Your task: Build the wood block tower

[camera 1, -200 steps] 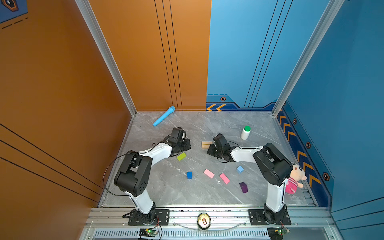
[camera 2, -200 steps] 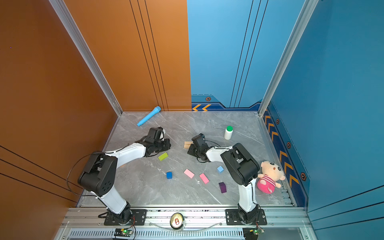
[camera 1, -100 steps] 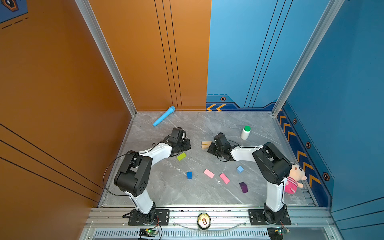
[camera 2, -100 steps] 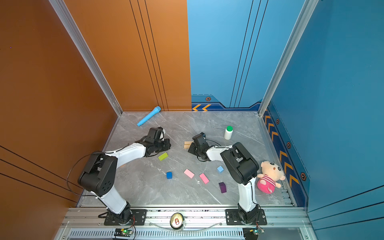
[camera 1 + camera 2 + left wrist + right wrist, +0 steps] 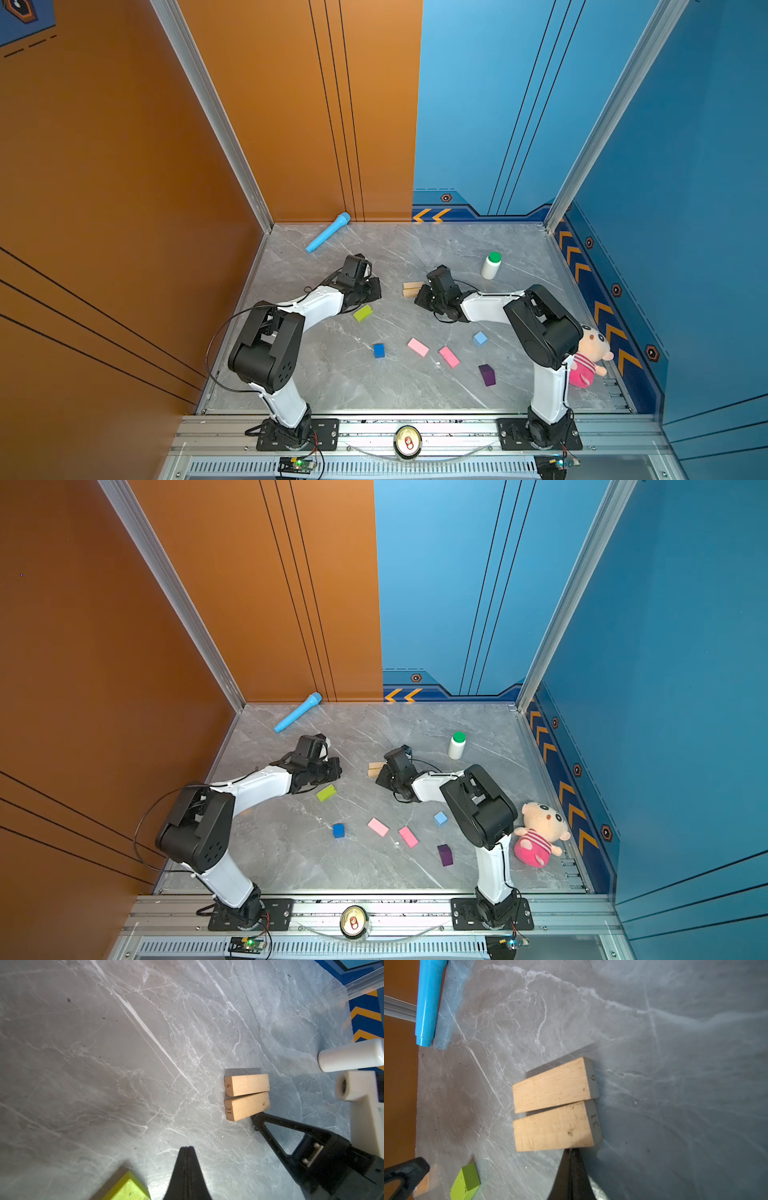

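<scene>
Hardly anything moved: closed right end effector point(image 5: 571, 1153) touches the paired tan bars point(image 5: 553, 1128), closed left end effector point(image 5: 187, 1149) sits near them, six other blocks point(image 5: 417, 347) lie unstacked.

The left wrist view cut off the lime-green bar point(image 5: 126, 1188) and the white bottle point(image 5: 351, 1056); the right arm point(image 5: 544, 332) partly hid the plush toy point(image 5: 592, 349) in a top view.

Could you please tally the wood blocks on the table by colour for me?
tan bars: 2
pink bars: 2
lime-green bar: 1
dark-blue cube: 1
light-blue cube: 1
dark-purple block: 1
Total: 8
</scene>
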`<action>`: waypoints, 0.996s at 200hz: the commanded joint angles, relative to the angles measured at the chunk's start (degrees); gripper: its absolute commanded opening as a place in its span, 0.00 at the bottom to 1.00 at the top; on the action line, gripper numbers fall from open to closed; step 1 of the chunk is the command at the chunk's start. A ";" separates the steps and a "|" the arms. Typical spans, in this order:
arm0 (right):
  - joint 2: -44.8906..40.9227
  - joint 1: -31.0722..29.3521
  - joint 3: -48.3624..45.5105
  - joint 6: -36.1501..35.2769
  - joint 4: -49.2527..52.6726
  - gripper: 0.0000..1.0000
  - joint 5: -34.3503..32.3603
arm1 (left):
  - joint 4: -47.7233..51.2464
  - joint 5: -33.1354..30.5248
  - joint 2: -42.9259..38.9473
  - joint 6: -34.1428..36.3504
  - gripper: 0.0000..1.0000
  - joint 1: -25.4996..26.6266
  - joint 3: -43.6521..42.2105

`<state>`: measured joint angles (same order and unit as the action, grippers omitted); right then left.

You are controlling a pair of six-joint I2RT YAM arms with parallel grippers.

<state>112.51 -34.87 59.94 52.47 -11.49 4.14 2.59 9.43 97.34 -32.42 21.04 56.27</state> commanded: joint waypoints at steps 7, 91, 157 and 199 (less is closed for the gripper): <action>1.79 -1.57 -1.18 1.32 5.14 0.00 -1.15 | 0.57 -0.55 -0.31 0.76 0.00 -0.47 -0.28; 4.51 -3.01 1.18 2.90 4.63 0.00 -1.20 | 0.66 -0.41 -0.92 0.78 0.00 -0.72 -0.65; 5.24 -2.71 1.86 3.61 3.85 0.00 -2.39 | 0.66 -0.38 -0.84 0.76 0.00 -0.73 -0.61; 5.62 -2.46 2.28 3.96 3.31 0.00 -2.55 | 0.66 -0.35 -0.84 0.80 0.00 -0.74 -0.62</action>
<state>115.00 -37.50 62.59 55.57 -12.67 3.73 2.59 9.43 97.34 -32.42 20.99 56.27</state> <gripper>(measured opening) 0.047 0.044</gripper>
